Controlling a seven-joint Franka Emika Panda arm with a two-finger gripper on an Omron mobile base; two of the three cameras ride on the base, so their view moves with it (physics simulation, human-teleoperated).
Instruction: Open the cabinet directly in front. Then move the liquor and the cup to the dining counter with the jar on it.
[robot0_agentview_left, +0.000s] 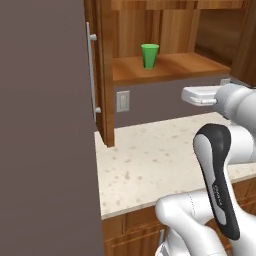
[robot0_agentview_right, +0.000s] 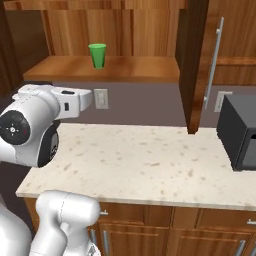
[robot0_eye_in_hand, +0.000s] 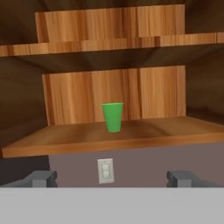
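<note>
Hand view looks straight into the open cabinet (robot0_eye_in_hand: 113, 94): the cup (robot0_eye_in_hand: 113, 117) stands upright near the middle of the lower shelf (robot0_eye_in_hand: 65, 139), a little back from its front edge, with the wooden back panel behind it. A second shelf (robot0_eye_in_hand: 109, 43) runs above. Below the lower shelf, on the grey wall, sits a white outlet (robot0_eye_in_hand: 105, 170). The two dark fingertips (robot0_eye_in_hand: 41, 178) rise far apart at the bottom of this view, so the claw (robot0_eye_in_hand: 113, 179) is spread wide and has hold of nothing; the cup is well ahead of it and above the level of the tips.

From the left base view, the cup (robot0_agentview_left: 149, 55) is alone on the shelf, and the left cabinet door (robot0_agentview_left: 102, 75) is swung out toward the camera with its silver bar handle (robot0_agentview_left: 91, 72) on the outer face. The white hand (robot0_agentview_left: 200, 95) is held level over the speckled tabletop (robot0_agentview_left: 150, 160), below the shelf and to the right of the cup, well apart from it.

From the right base view, the hand (robot0_agentview_right: 75, 102) points toward the wall, near the outlet (robot0_agentview_right: 101, 98), with the cup (robot0_agentview_right: 97, 55) higher up. The right door (robot0_agentview_right: 192, 65) stands open, its handle (robot0_agentview_right: 214, 62) beside it, and a dark microwave (robot0_agentview_right: 239, 132) sits on the tabletop (robot0_agentview_right: 140, 165) at the far right.
</note>
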